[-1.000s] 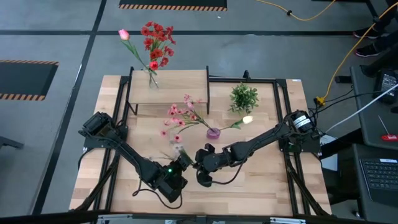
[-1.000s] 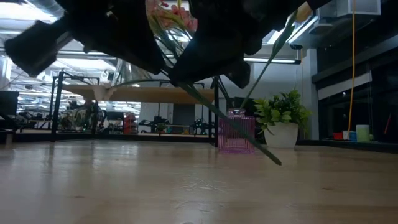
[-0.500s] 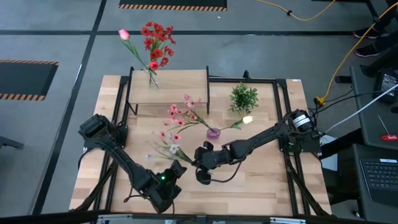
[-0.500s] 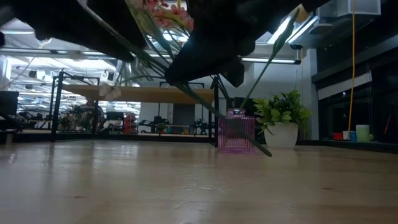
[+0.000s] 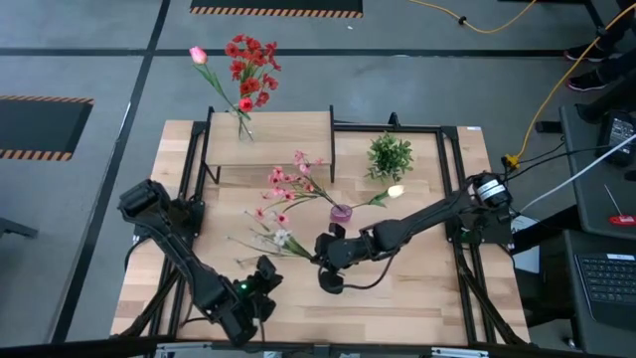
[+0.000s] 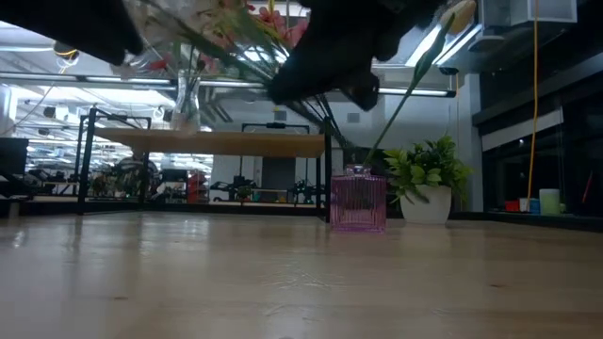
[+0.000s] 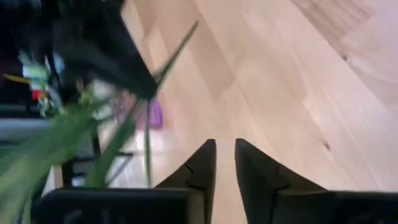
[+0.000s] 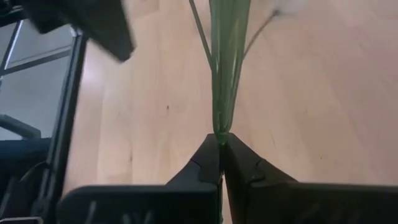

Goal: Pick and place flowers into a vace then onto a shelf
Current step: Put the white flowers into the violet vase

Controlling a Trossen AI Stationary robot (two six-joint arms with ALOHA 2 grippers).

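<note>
Right wrist view shows the right gripper (image 8: 220,144) fingers pinching the thin green stem ends of the pale artificial flower sprig (image 8: 225,74) at frame centre, light, floppy, best held low; left gripper (image 7: 224,155) fingers slightly parted, empty.

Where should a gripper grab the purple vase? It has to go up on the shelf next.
Grip the purple vase across its lower body, coming in level from the table's front edge. Stems lean out of its mouth, so a grasp from above would likely crush them. It stands upright, with the front side looking clear.
</note>
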